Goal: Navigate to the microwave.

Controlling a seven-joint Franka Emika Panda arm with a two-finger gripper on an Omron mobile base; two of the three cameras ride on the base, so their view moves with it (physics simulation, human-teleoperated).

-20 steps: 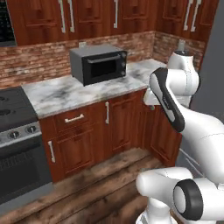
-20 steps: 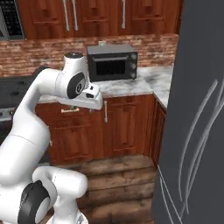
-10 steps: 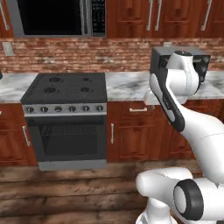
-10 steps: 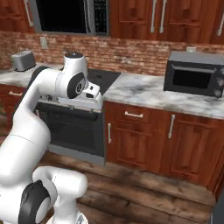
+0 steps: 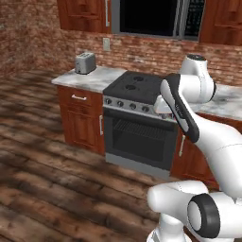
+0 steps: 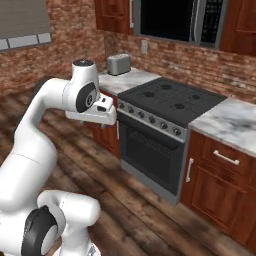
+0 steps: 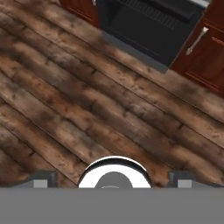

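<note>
I see a worn plank floor (image 7: 87, 100) under me, a red brick wall (image 5: 156, 56), and a black stove (image 5: 137, 123) set between dark wood cabinets (image 6: 220, 185) topped with veined marble. The microwave (image 5: 156, 18), black glass in a grey steel frame, sits built in above the stove, with a boxy silver toaster (image 5: 85, 62) off to its left. My gripper (image 7: 113, 178) hangs over bare floor holding nothing, its two dark tips well apart.
</note>
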